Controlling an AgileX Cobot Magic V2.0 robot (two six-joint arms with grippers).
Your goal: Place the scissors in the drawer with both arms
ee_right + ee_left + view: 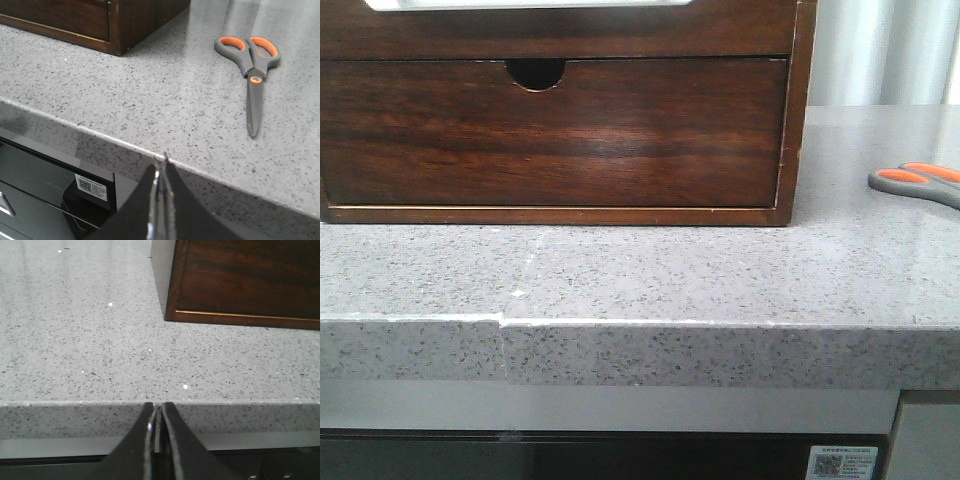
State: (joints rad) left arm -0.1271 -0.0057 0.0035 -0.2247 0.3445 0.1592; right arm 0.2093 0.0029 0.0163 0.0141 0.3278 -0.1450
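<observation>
The scissors (pixel 253 75), grey with orange-lined finger loops, lie flat and closed on the speckled counter to the right of the wooden cabinet (pixel 798 110); the front view shows only their handles (pixel 918 181) at its right edge. The drawer (pixel 560 35) is the lower dark-wood front, shut, with a small semicircular notch at its top edge. My left gripper (pixel 156 407) is shut and holds nothing, level with the counter's front edge near the cabinet's left corner. Near that same edge my right gripper (pixel 161 162) is shut and empty, well short of the scissors.
Above the drawer is the cabinet's upper part with a wide opening. The stone counter (pixel 650 280) has a seam in its front edge (pixel 503 350). Under the counter is a dark appliance with a QR label (pixel 845 462).
</observation>
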